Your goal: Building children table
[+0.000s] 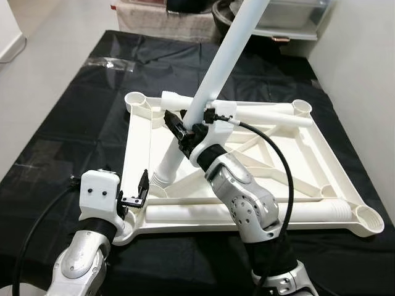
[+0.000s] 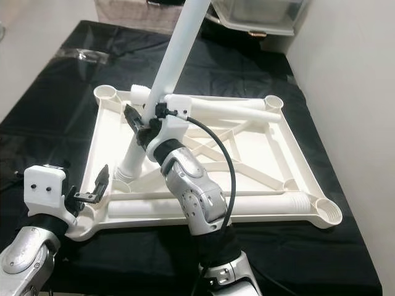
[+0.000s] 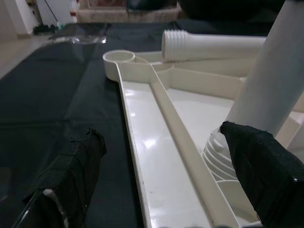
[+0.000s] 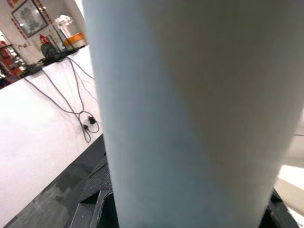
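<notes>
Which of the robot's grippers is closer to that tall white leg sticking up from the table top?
Right. The right gripper is clamped on the upright leg partway up. The left gripper sits open at the tabletop's near corner, beside the leg's base.

Black cloth [image 1: 74, 123] w/ upturned white tabletop [image 1: 139, 139] on it.

Readable text: none on any object.
Framed wall picture [image 4: 29, 18]: perhaps carries marks, too blurred to read.
</notes>
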Controlling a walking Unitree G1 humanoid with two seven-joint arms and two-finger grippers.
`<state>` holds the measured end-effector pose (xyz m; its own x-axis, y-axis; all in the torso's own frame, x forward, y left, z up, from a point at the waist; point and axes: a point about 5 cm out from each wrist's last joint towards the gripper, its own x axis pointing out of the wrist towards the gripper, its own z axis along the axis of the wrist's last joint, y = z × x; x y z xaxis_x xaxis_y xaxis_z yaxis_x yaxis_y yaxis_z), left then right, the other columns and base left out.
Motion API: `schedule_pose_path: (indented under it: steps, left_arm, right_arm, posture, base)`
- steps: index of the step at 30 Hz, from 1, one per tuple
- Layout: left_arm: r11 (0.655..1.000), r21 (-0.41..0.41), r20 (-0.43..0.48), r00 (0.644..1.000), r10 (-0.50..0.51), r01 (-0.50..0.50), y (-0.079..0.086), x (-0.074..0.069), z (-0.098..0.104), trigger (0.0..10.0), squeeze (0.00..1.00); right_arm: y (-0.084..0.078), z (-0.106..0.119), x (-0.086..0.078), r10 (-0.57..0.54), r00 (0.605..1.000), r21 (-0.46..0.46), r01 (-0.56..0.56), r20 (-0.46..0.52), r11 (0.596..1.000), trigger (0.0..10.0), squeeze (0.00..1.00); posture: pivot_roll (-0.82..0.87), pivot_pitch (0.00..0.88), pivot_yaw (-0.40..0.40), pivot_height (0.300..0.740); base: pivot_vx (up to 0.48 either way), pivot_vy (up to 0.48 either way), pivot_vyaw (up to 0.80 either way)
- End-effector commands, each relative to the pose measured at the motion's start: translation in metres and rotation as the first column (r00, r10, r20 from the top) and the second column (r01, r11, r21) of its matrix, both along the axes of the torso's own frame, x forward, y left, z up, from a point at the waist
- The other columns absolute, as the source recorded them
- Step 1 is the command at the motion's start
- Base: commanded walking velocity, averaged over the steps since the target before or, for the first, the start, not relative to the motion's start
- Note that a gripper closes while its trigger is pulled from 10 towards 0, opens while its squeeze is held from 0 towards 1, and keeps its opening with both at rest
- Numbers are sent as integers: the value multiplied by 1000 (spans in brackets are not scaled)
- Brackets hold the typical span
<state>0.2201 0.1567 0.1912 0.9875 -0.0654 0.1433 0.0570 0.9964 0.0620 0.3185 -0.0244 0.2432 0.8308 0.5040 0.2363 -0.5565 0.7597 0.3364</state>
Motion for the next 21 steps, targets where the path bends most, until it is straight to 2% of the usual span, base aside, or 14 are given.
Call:
schedule_pose_path:
  steps: [1,2,4,5,6,7,9,10,11,12,13,16,17,21]
  left_arm:
    - [1000,1,-14,1000,-10,10,-4,1,-5,10000,0]
    - [1000,1,-14,1000,-10,10,-4,1,-5,10000,0]
    - [1000,-4,-11,1000,-23,23,-8,2,-6,10000,0]
    - [1000,-4,-11,1000,-23,23,-8,2,-6,10000,0]
    - [1000,-5,-12,1000,-28,28,-9,2,-7,10000,0]
    - [999,-8,-13,999,-33,33,-11,2,-8,10000,0]
    - [999,-8,-13,999,-33,33,-11,2,-8,10000,0]
    - [999,-10,-15,999,-40,39,-13,2,-9,10000,0]
    - [999,-10,-15,999,-40,39,-13,2,-9,10000,0]
    - [999,-15,-18,999,-48,47,-16,2,-11,10000,0]
    - [999,-15,-18,999,-48,47,-16,2,-11,10000,0]
    - [998,-24,-22,998,-65,64,-21,3,-13,10000,0]
    - [997,-26,-25,997,-71,70,-23,4,-15,10000,0]
    - [997,-23,-40,997,-72,71,-23,7,-18,10000,0]
  right_arm:
    - [14,25,0,-6,998,76,2,56,997,10000,0]
    - [14,25,0,-6,998,76,2,56,997,10000,0]
    - [-2,33,10,-116,989,65,111,87,992,10000,0]
    - [-2,33,10,-116,989,65,111,87,992,10000,0]
    - [-8,35,13,-161,982,49,157,98,986,10000,0]
    - [-14,36,18,-247,964,-4,249,95,969,10000,0]
    - [-14,36,18,-247,964,-4,249,95,969,10000,0]
    - [-23,40,24,-316,944,-30,321,96,947,10000,0]
    - [-23,40,24,-316,944,-30,321,96,947,10000,0]
    - [-33,50,25,-303,939,-7,308,165,951,10000,0]
    - [-33,50,25,-303,939,-7,308,165,951,10000,0]
    - [-46,58,26,-279,931,-11,289,235,957,10000,0]
    - [-52,55,20,-254,927,-20,270,274,963,10000,0]
    - [-57,39,11,-212,937,-37,231,279,972,10000,0]
  posture:
    - [102,93,-124,740]
    - [102,93,-124,740]
    - [102,81,-118,740]
    - [102,81,-118,740]
    - [104,76,-116,740]
    - [104,68,-115,740]
    - [104,68,-115,740]
    - [103,55,-112,740]
    - [103,55,-112,740]
    - [102,45,-108,740]
    - [102,45,-108,740]
    - [99,34,-103,740]
    - [97,27,-101,740]
    - [91,18,-93,740]
  base:
    - [0,0,0]
    - [0,0,0]
    - [0,0,0]
    - [0,0,0]
    - [0,0,0]
    - [0,0,0]
    - [0,0,0]
    - [0,0,0]
    - [0,0,0]
    - [0,0,0]
    - [0,0,0]
    - [0,0,0]
    - [0,0,0]
    - [0,0,0]
